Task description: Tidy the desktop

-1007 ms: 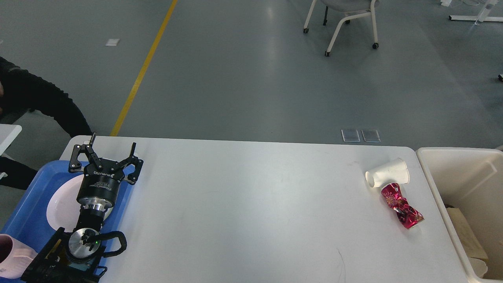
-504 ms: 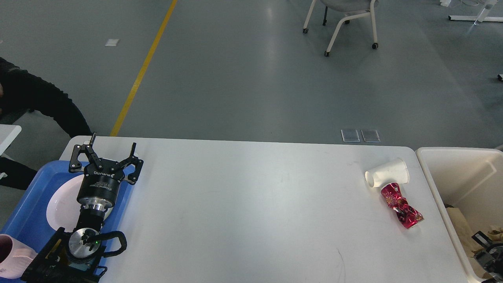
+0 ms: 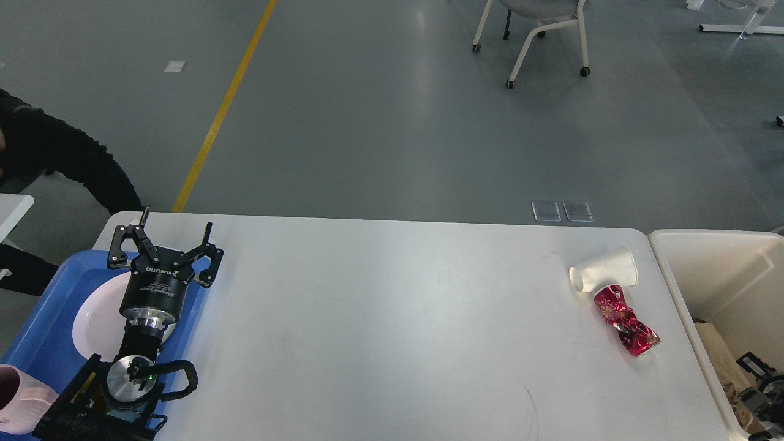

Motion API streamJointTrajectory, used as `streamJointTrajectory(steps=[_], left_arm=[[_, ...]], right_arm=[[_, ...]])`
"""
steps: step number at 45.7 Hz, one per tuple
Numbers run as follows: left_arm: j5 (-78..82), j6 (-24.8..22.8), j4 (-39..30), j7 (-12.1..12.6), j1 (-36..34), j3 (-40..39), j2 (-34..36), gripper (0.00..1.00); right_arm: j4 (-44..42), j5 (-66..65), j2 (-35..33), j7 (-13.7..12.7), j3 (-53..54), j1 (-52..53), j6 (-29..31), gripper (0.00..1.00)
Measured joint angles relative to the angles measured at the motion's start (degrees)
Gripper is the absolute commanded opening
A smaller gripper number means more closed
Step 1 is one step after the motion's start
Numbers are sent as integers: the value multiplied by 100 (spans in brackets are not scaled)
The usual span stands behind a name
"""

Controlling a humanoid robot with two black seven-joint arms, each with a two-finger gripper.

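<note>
The desktop (image 3: 392,318) spreads wide and white below the head view; its only litter sits at the right end, a paper cup (image 3: 603,277) tipped on its side touching a crushed red can (image 3: 626,321), whose long axis runs diagonally toward the near right corner; both lie just beside the cream bin (image 3: 716,257). The right gripper (image 3: 758,383) shows low inside that bin, too small to tell its jaws; it looks the nearer arm. The left gripper (image 3: 165,245), fingers spread and empty, hangs over the blue tray (image 3: 43,331), well apart.
</note>
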Motion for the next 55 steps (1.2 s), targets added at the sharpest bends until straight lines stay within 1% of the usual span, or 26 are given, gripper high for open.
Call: streamJointTrajectory(steps=[4,9,12,16,20,25,31,35,41,43,47,55], left_arm=[[0,0,0,0,0,0,0,96],[0,-1,0,0,0,0,0,96],[0,-1,0,0,0,0,0,96],[0,-1,0,3,0,-1,0,96],[0,-1,0,3,0,-1,0,96],[0,-1,0,4,0,-1,0,96],[0,-1,0,5,0,-1,0,96],[0,-2,0,5,0,-1,0,96],[0,-2,0,5,0,2,0,96],[-1,-2,0,5,0,2,0,96],[0,-2,0,3,0,2,0,96],[0,-2,0,-1,0,0,0,96]], right_arm=[[567,-12,-349,-7,2,376,79,100],[1598,-99,-905,-74,-89,1125,268,100],[2174,-204,-1175,-239,-297,1701,570,100],[2763,-370,-1368,-528,-777,2644,1188,100],[3257,-426,-1407,-656,-1370,3646,1830,100],[3863,-428,-1311,-691,-2214,5007,2645,100],[4495,-409,-880,-694,-3016,6455,3704,100],[4802,-405,-616,-694,-3275,7265,4499,100],[5342,-405,-315,-696,-3366,8342,5664,100],[5534,-405,-255,-701,-3366,8654,5936,100],[5991,-390,-147,-702,-3322,9396,6224,100],[7198,-365,-88,-703,-3280,10773,6291,100]])
